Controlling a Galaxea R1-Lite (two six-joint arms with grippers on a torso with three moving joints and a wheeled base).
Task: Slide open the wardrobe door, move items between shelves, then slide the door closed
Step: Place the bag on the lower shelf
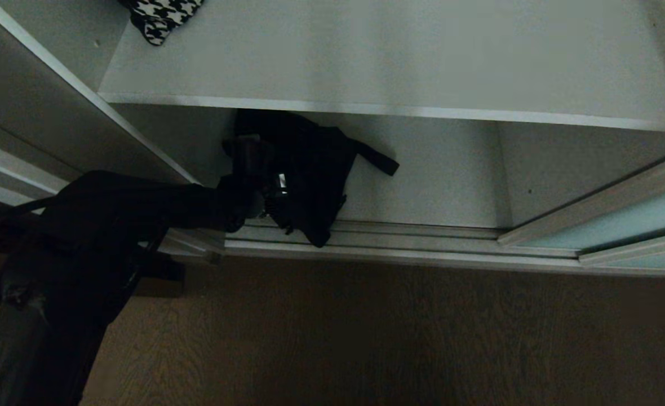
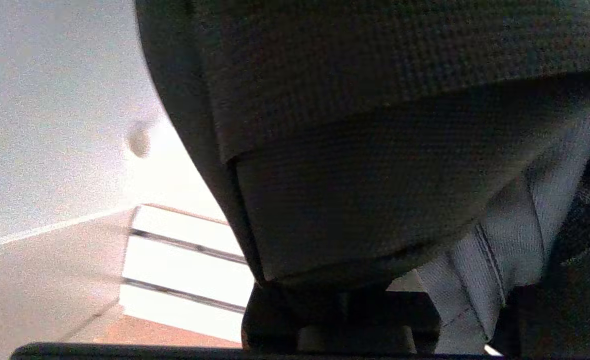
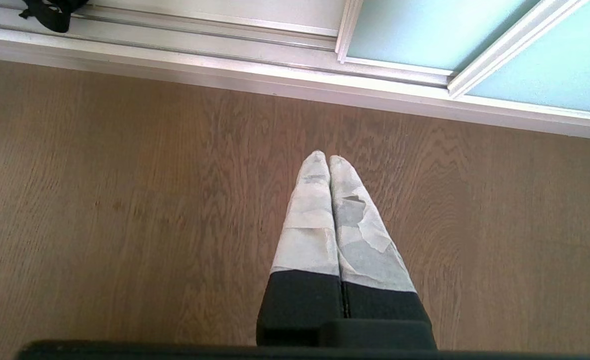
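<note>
Black fabric bag (image 1: 310,175) is seen gripped at its left edge by the left gripper (image 1: 253,194), whose fingers are clamped nearly shut on the cloth; the bag's lower corner hangs over the silver door track (image 1: 400,245) at the wardrobe's front. Nearest, the right gripper (image 3: 329,159) is held over the wooden floor (image 3: 125,200), fingers pressed together. Farther right, the sliding wardrobe door (image 1: 620,223) is seen pushed aside. Beyond, a houndstooth piece (image 1: 160,17) lies on the upper shelf (image 1: 400,62).
</note>
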